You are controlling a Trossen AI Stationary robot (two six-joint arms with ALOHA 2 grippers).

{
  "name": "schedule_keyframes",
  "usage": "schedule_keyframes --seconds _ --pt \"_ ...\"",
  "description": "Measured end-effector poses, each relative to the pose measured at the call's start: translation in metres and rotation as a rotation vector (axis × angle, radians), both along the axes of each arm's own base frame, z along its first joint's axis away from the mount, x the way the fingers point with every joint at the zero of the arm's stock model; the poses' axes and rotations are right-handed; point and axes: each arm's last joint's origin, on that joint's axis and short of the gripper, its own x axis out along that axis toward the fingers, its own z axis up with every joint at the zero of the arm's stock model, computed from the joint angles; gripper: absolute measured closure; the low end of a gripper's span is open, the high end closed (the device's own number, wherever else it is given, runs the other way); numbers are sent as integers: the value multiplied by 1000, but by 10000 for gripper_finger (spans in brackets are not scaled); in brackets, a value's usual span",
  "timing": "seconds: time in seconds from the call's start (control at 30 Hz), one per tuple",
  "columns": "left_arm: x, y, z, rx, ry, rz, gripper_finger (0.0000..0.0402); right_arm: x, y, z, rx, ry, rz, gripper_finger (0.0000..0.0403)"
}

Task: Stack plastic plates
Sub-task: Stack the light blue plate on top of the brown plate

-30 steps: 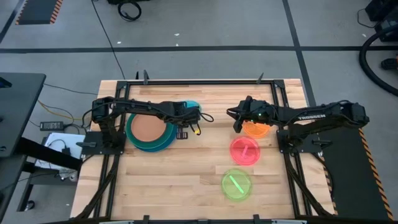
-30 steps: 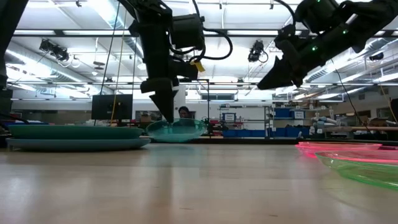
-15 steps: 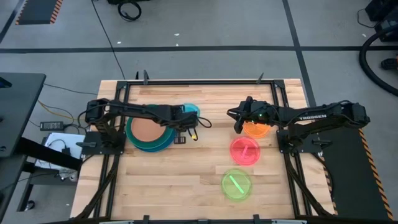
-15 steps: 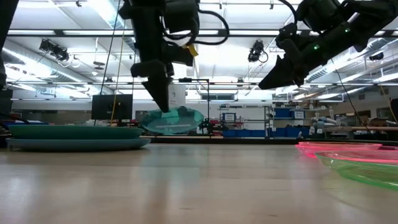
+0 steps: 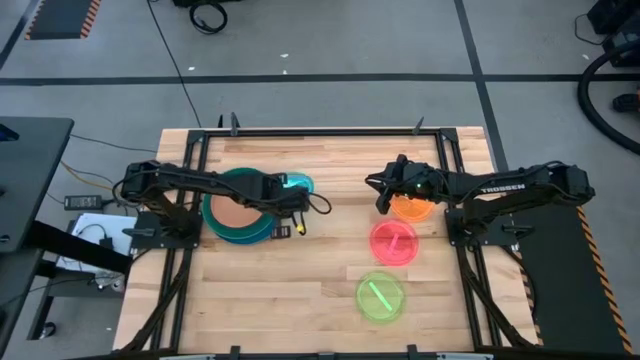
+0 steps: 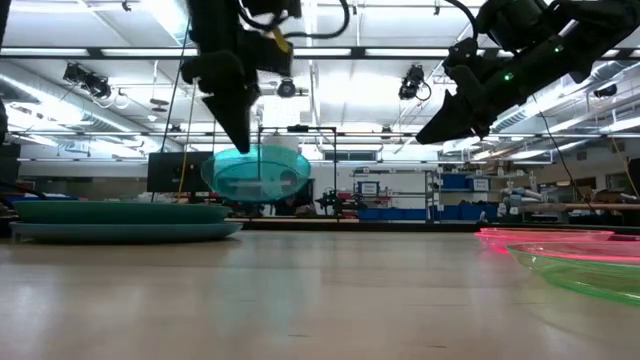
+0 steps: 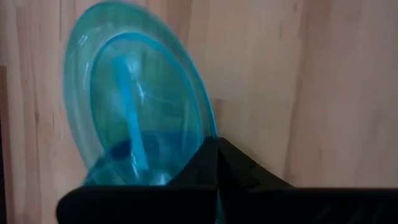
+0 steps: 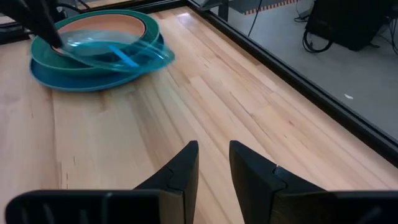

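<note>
In the high view the left arm covers part of the brown plate [image 5: 236, 209] and most of the cyan plate [image 5: 297, 184]. The right gripper [image 5: 381, 201] hides the orange plate's [image 5: 412, 208] edge. In the low view the lime plate [image 6: 590, 270] is cut off by the picture's edge, and the cyan plate looks motion-blurred from the right wrist.

Wooden table [image 5: 300, 290] — grey floor [image 5: 330, 50], black cables [image 5: 205, 15].

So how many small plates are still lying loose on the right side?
3: orange plate under the right gripper, pink plate next, lime plate nearest the front edge. The cyan plate is in the left gripper.
</note>
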Motion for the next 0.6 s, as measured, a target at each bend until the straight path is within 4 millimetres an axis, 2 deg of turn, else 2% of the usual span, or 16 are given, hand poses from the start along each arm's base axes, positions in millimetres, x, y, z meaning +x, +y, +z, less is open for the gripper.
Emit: schedule_keyframes --seconds 0.27,0.6 --pt "-19 -22 14 -21 18 48 397 0 0 0 -3 -3 -3 302" --pt "-44 -48 17 -8 142 134 397 1 3 0 -10 3 14 302"
